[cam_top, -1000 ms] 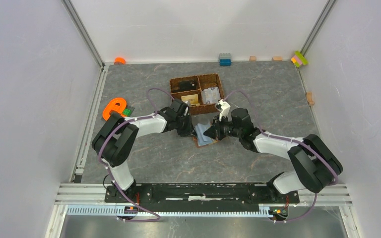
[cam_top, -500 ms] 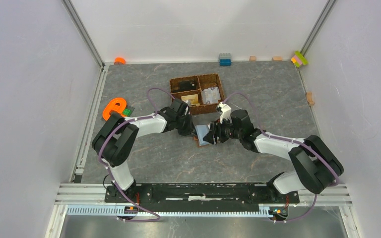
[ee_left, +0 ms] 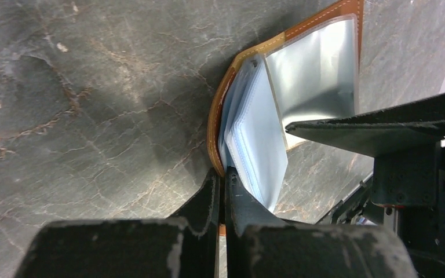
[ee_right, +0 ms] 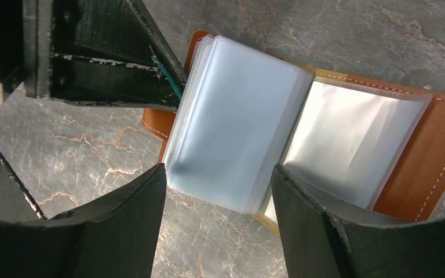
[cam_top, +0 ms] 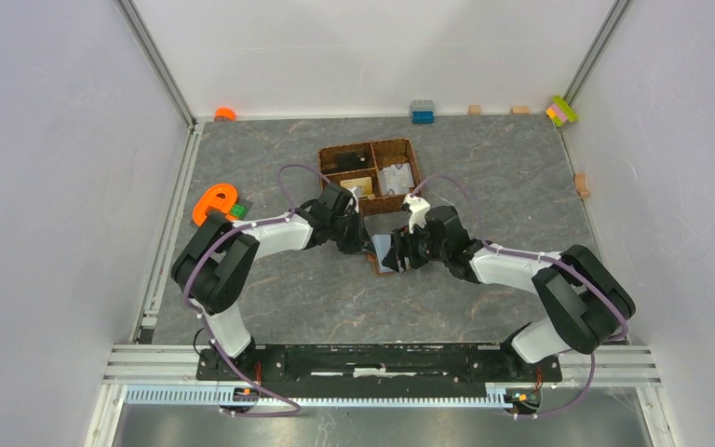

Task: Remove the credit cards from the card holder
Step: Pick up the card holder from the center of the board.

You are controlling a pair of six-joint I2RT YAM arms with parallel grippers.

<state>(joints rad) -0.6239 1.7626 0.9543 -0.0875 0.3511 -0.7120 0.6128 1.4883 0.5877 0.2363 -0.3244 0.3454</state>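
Note:
The card holder point(ee_right: 237, 121) lies open on the table, brown cover point(ee_right: 434, 156) down and pale clear sleeves fanned up; I cannot tell whether cards sit in the sleeves. My left gripper point(ee_left: 223, 174) is shut on the cover's edge beside the sleeves point(ee_left: 261, 145). My right gripper point(ee_right: 217, 176) is open, its fingers either side of the sleeves' near edge, holding nothing. From above, both grippers meet at the card holder point(cam_top: 384, 256): left gripper point(cam_top: 358, 237), right gripper point(cam_top: 398, 251). A gold-tan credit card point(cam_top: 357, 186) and a grey-white one point(cam_top: 396, 177) lie in the basket.
The brown woven basket point(cam_top: 370, 149) stands just behind the grippers. Orange pieces point(cam_top: 214, 200) lie at the left, with another orange piece point(cam_top: 225, 114) at the back left. A blue block point(cam_top: 422, 112) and small blocks point(cam_top: 562, 110) line the back wall.
My right gripper has opened and lowered over the card holder. The left gripper has kept its hold.

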